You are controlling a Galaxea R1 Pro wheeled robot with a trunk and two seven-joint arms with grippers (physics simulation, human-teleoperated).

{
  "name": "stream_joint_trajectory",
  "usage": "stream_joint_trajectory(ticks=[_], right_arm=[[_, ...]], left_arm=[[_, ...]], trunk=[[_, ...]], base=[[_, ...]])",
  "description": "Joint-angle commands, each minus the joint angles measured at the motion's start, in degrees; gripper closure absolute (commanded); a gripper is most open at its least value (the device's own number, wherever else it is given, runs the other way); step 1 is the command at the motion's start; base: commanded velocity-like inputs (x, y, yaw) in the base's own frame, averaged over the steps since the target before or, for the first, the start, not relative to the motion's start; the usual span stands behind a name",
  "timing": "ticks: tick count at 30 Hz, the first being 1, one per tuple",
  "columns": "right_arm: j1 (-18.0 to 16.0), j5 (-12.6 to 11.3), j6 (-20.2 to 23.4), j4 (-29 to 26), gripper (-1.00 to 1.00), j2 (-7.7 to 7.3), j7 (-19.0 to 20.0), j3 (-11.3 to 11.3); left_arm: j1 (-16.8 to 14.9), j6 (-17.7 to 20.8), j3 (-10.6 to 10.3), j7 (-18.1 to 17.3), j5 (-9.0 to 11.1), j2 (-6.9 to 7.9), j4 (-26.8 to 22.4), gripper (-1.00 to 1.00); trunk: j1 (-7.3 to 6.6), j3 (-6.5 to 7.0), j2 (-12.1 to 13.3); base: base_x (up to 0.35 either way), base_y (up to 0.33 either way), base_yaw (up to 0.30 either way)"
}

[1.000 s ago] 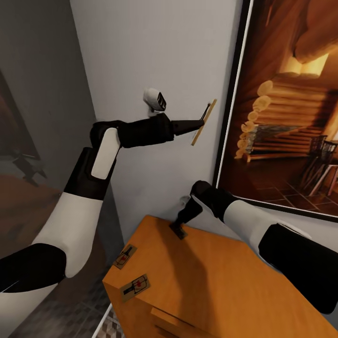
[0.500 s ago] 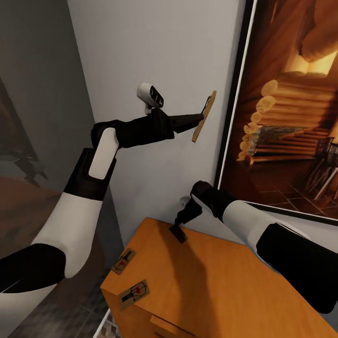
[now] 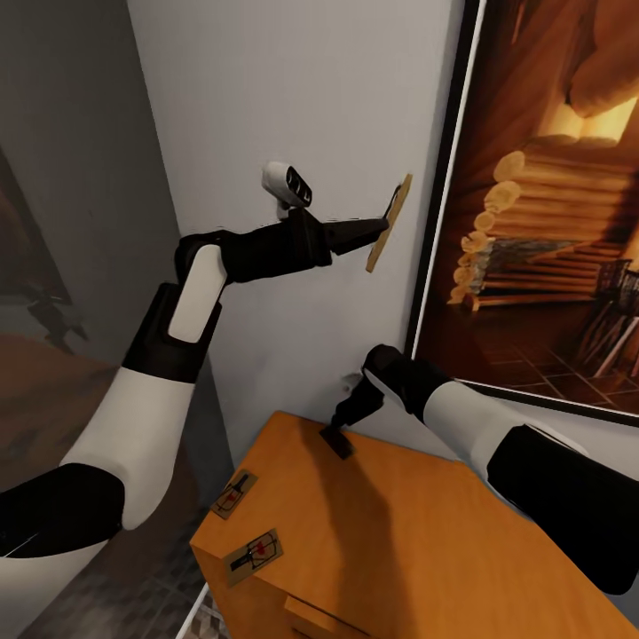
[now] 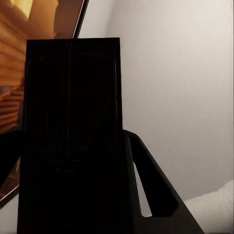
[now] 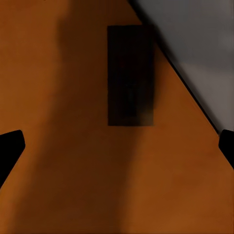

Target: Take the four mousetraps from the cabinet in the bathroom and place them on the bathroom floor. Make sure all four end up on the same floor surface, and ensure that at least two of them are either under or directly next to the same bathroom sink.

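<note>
The left pincer (image 3: 383, 226) is raised at chest height before the grey wall (image 3: 293, 106) and is clamped on one mousetrap (image 3: 389, 222) — the slab is held on edge, tilted, its upper end close to the frame of a large picture of a log cabin (image 3: 550, 195). In the left wrist view that held mousetrap (image 4: 73, 136) is seen as a dark upright rectangle, with one finger (image 4: 151, 185) beside it.

The right pincer (image 3: 340, 432) is lowered over the back corner of the cabinet (image 3: 417, 541), near the wall. Its fingers are spread apart, and a second mousetrap (image 3: 337, 442) is noted flat on the cabinet top directly below them. In the right wrist view this mousetrap (image 5: 130, 75) lies between and ahead of the two fingertips (image 5: 9, 148), untouched by either.

Two further mousetraps are recorded on the cabinet top at its left edge — one (image 3: 233, 493) nearer the wall, the other (image 3: 254, 556) nearer the front. A strip of patterned bathroom floor (image 3: 155, 586) is visible below the cabinet's left side.
</note>
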Motion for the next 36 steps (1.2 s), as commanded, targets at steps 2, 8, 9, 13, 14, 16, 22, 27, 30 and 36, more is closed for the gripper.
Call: stream_joint_trajectory(ticks=[2,8,9,13,14,16,22,27,30,36], right_arm=[[0.57,1.15,-0.64,-0.65,-1.0,-0.67,1.25,-0.41],[0.54,0.7,-0.68,-1.63,-1.0,-0.45,2.51,-0.24],[0.22,0.36,-0.6,-1.31,-1.0,-0.13,2.19,0.08],[-1.07,-0.78,-0.28,-0.04,-1.0,1.17,0.9,1.29],[-1.39,-0.81,-0.24,0.28,-1.0,1.49,0.58,1.3],[-2.04,-0.87,-0.03,0.92,-1.0,2.14,0.24,1.3],[-3.14,-1.12,0.6,1.21,-1.0,2.22,0.15,1.15],[-3.19,-1.17,0.82,1.3,-1.0,2.15,0.14,1.11],[-3.19,-1.18,0.86,1.29,-1.0,2.11,0.14,1.1],[-3.2,-1.44,0.83,1.38,-1.0,2.08,0.28,0.98]], left_arm=[[0.59,-0.31,-0.64,0.58,0.74,0.58,-0.62,1.0],[2.52,0.31,-0.61,-0.12,-0.18,2.52,0.72,1.0],[2.84,0.31,-0.29,-0.35,-0.45,2.84,1.05,1.0],[4.13,0.33,0.99,-1.23,-0.81,3.39,1.64,1.0],[4.45,0.34,1.32,-1.45,-0.82,3.41,1.58,1.0],[5.09,0.34,1.96,-1.9,-0.84,3.44,1.44,1.0],[7.02,0.32,3.89,-2.64,-0.86,3.4,0.92,1.0],[8.25,0.31,3.9,-2.63,-0.88,3.34,0.83,1.0],[8.25,0.31,3.9,-2.64,-0.87,3.27,0.82,1.0],[8.25,0.34,3.9,-2.65,-0.87,3.25,0.81,1.0]], trunk=[[0.03,-0.11,-0.11],[0.03,-0.11,-0.11],[0.03,-0.11,-0.11],[0.03,-0.11,-0.11],[0.03,-0.11,-0.11],[0.03,-0.11,-0.11],[0.03,-0.11,-0.11],[0.03,-0.11,-0.11],[0.03,-0.11,-0.11],[0.03,-0.11,-0.11]], base=[[0.0,0.0,0.0],[0.0,0.0,0.0],[0.0,0.0,0.0],[0.0,0.0,0.0],[0.0,0.0,0.0],[0.0,0.0,0.0],[0.0,0.0,0.0],[0.0,0.0,0.0],[0.0,0.0,0.0],[0.0,0.0,0.0]])
